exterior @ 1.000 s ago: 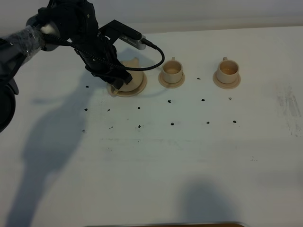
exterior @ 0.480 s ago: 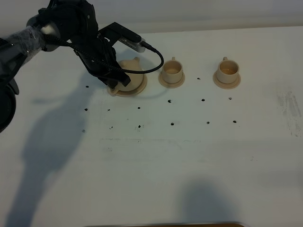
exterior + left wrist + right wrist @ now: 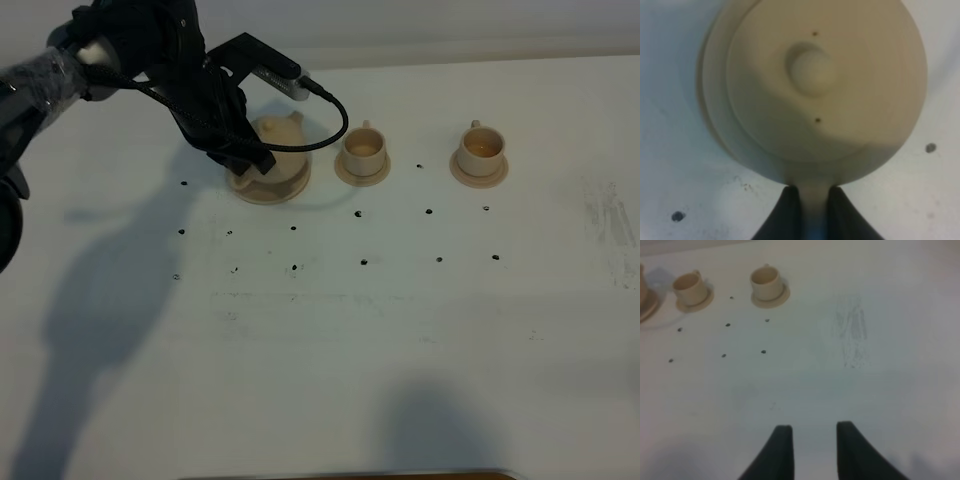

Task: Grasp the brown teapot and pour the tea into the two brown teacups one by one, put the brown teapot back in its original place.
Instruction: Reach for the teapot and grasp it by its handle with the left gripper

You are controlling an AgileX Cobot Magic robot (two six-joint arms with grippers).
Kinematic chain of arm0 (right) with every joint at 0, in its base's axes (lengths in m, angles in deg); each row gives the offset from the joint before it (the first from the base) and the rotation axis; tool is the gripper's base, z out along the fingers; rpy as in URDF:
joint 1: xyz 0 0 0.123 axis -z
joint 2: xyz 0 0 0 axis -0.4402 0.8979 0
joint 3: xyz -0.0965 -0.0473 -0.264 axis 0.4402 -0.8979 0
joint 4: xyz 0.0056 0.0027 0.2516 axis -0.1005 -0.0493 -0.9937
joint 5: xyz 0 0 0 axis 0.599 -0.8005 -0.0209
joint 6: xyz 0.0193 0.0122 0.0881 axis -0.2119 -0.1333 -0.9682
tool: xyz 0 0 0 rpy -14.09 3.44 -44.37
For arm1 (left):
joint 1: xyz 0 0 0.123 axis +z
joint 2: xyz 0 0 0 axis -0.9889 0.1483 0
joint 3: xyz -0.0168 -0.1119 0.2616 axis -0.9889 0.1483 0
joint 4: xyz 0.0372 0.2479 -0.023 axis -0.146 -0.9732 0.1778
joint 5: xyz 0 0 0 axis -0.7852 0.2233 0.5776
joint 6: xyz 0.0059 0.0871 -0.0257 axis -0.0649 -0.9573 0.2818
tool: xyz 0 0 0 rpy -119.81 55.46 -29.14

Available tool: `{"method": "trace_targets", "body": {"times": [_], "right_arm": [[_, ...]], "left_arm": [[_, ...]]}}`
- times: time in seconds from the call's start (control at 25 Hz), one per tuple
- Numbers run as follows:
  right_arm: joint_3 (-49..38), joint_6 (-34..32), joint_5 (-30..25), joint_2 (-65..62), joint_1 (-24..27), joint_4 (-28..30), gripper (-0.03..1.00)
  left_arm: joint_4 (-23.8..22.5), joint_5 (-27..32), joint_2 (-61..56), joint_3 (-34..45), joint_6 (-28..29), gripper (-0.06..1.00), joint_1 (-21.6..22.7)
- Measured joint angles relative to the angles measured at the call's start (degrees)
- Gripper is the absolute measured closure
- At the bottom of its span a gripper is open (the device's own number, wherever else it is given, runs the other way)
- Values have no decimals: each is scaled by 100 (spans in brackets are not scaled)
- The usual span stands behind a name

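Note:
The brown teapot is over its wide saucer, the original place, at the back left. I cannot tell whether it still rests on the saucer or hangs just above it. My left gripper is shut on the teapot's loop handle. The two brown teacups stand on their small saucers to the right of the teapot, and the right wrist view shows them too. My right gripper hangs over bare table, jaws apart, nothing between them.
The white table carries rows of small black dots in front of the crockery. A smudged patch lies at the right. A cable loops from the left wrist towards the nearer cup.
My left gripper has shut on the teapot's handle. The left arm has shifted slightly back and up, so more of the teapot shows. The cups have not moved.

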Motion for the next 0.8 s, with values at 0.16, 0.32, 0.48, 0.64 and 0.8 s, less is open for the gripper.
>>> {"method": "trace_targets", "body": {"times": [0.16,0.32,0.48,0.64,0.8], "right_arm": [[0,0,0,0,0,0,74],[0,0,0,0,0,0,74],[0,0,0,0,0,0,74],[0,0,0,0,0,0,74],[0,0,0,0,0,0,74]], "left_arm": [[20,71,-196,0,-184,86,-18],[20,64,-276,0,-548,86,-18],[20,-138,-276,0,-796,86,-18],[5,-235,-276,0,-1273,86,-18],[-22,-352,-208,0,-1717,86,-30]]}}
